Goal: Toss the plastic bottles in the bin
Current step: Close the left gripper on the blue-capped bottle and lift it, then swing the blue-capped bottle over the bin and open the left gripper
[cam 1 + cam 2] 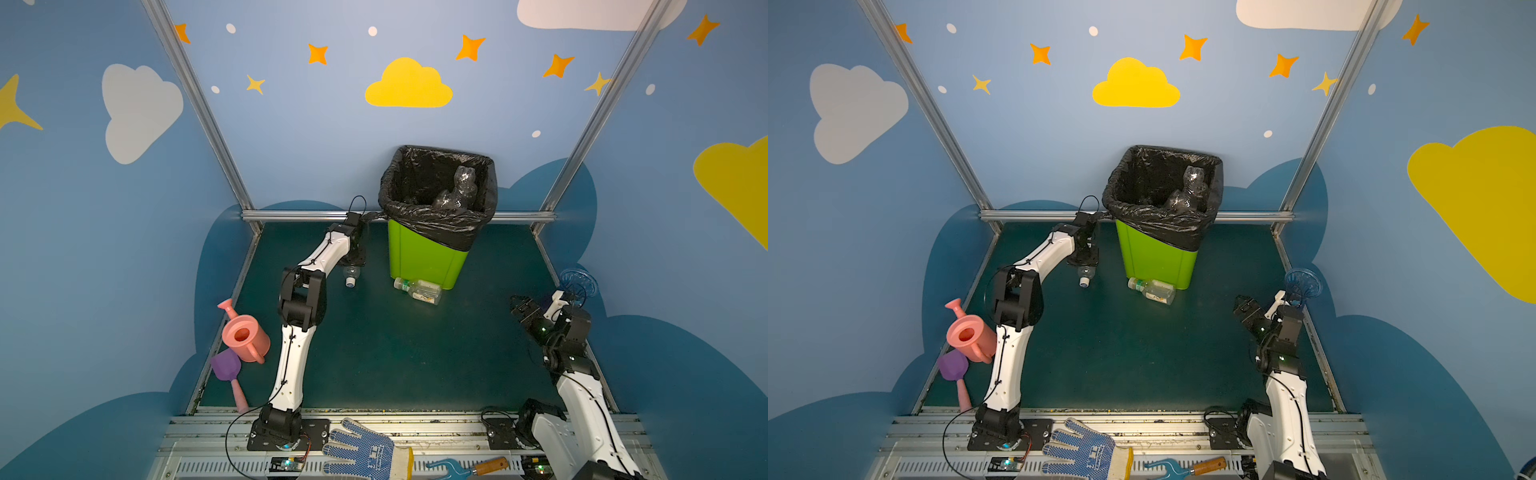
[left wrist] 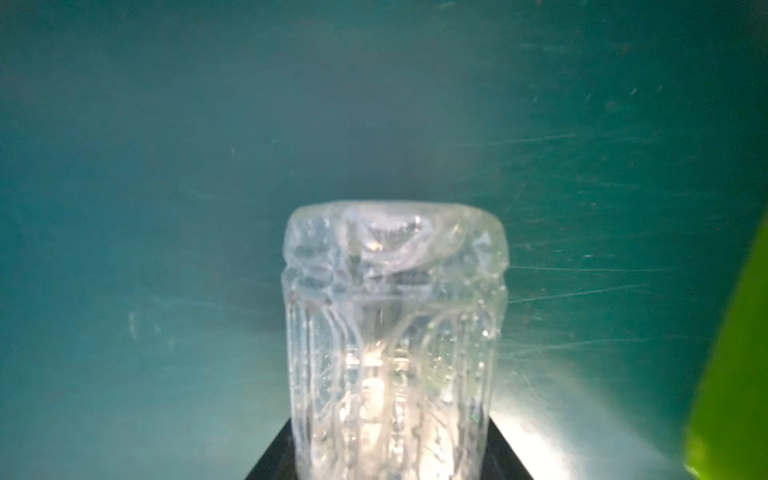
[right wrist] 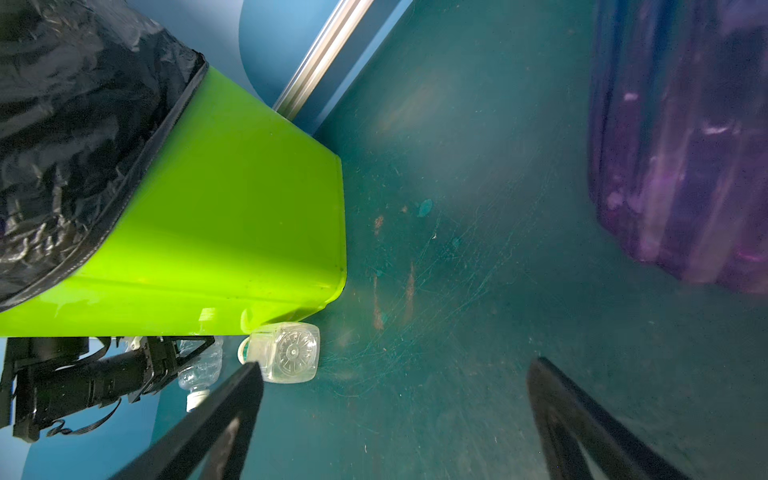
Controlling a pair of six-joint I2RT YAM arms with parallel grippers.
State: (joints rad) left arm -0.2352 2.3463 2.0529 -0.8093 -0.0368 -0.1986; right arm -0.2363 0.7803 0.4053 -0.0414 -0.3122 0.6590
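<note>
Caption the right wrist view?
Open right gripper faces a square bottle by the bin; left gripper grips a round bottle beyond; vase nearby.

I note bin [image 3: 232, 199]: glossy smooth lime plastic; liner bag [image 3: 75, 124]: crinkly shiny black film; bottle [image 2: 395, 332]: clear ribbed plastic; table mat [image 3: 457, 291]: matt green, scratched, scuffed; vase [image 3: 673, 145]: translucent purple, glossy.

l gripper [image 1: 355, 259] clamps bottle [image 1: 351, 277], r gripper [image 3: 397, 365] agape

one on the floor: one clear bottle [image 1: 351, 277]; one bottle in the left gripper. one bin [image 1: 424, 257], its crumpled bottles [image 1: 459, 189] uncountable. one watering can [image 1: 247, 336], one toy spade [image 1: 226, 368], one vase [image 1: 577, 282], one glove [image 1: 361, 451], one hand fork [image 1: 469, 467], two robot arms [image 1: 293, 361].
</note>
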